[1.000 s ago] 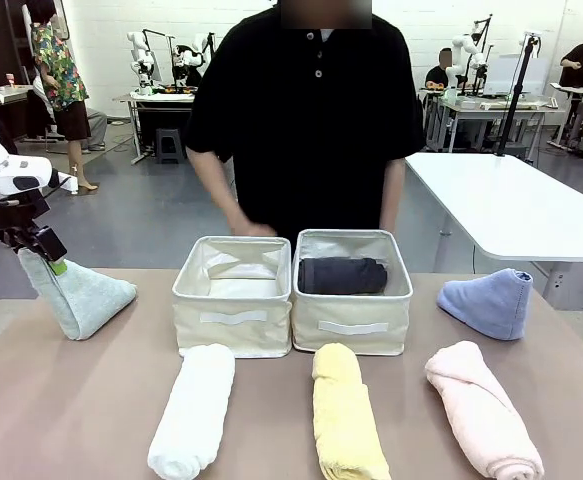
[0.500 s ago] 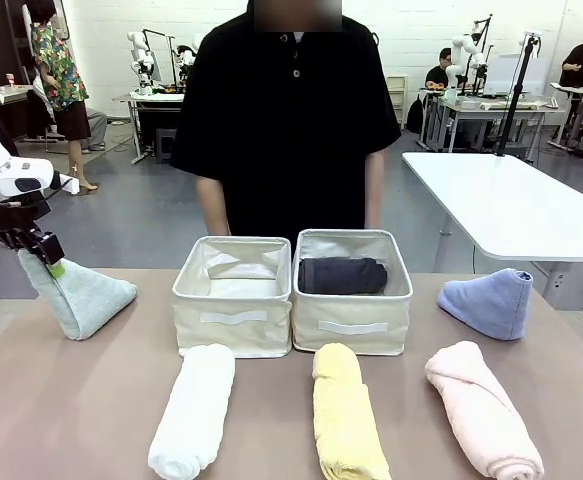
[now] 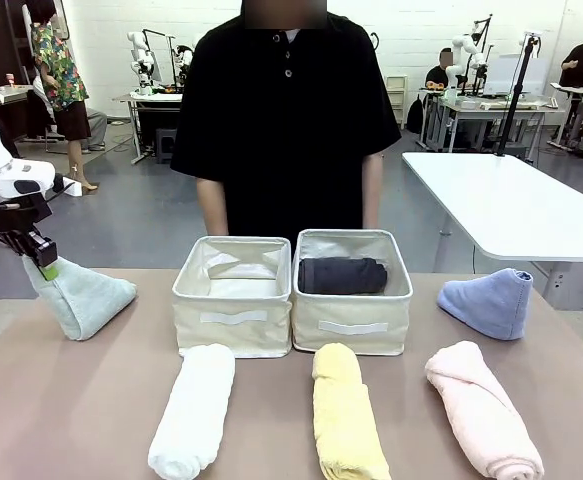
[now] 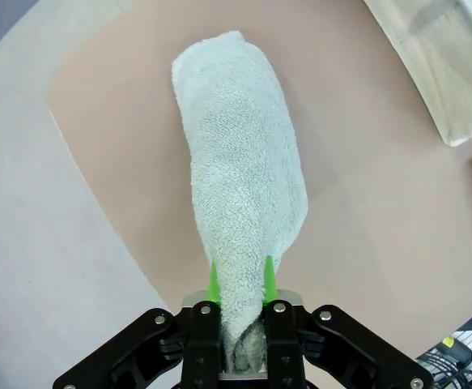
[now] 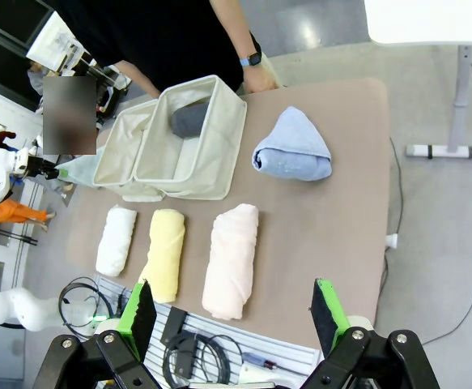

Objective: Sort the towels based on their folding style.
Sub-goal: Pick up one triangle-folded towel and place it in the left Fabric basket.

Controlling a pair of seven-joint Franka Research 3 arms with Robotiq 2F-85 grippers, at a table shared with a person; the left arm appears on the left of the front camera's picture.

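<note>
Left claw (image 4: 240,275) clenched on the narrow tip of the mint green towel (image 4: 240,162), at the far left of the surface (image 3: 71,400). We see both green pads pressed into the terry, with the tip pinched between them.

The towel's long axis runs away from the claw. In the front view it slopes from the held tip down and to the right, and the broad base rests on the surface. In the left wrist view it runs straight ahead along the fingers. The whole cone therefore lies on the right-hand side of the grasp, pointing towards the two baskets.

The left basket (image 3: 233,318) stands nearer to this towel, well apart from it to the right. The right basket (image 3: 353,325) touches it on its far side and holds the dark grey towel (image 3: 342,275), a roll. We judge the left basket to be the cone's destination (the task sorts by fold), so the coming move turns on a lift and a carry rightwards.

The right claw (image 5: 236,292) is released, its jaws wide, and hangs high above the near right of the surface. The left arm is the nearer one by far.
</note>
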